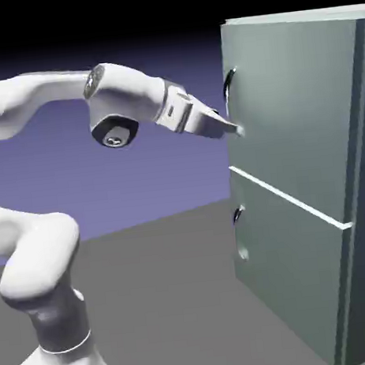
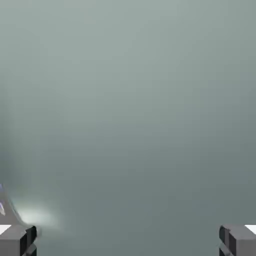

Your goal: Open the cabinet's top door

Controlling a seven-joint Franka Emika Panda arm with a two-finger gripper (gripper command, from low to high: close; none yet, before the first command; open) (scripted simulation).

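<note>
The cabinet stands at the exterior view's right, and its top door is the larger panel above the pale seam. The dark curved handle sits near that door's far edge, upright. The door appears closed.

The jaws are spread wide with nothing between them. Their tips lie close to the door's face, below the handle; whether they touch it cannot be told. In the hand view, the door's surface fills most of the picture, and a curved sliver, probably part of the handle, shows at the lower left, beside one fingertip.

Step in hand, as judged: align with the handle. Recommended procedure: back the tips slightly off the panel, raise the hand to the handle's height, and shift it so that one finger passes on each side of the bar. Advance only when the bar lies between the fingers, then close and pull along the door's swing. Caution: closing at the present position would probably miss the bar, and pressing forward could push the door shut.

Arm pose: the forearm reaches across roughly level; the wrist is bent, and the hand slopes downward toward the door.
</note>
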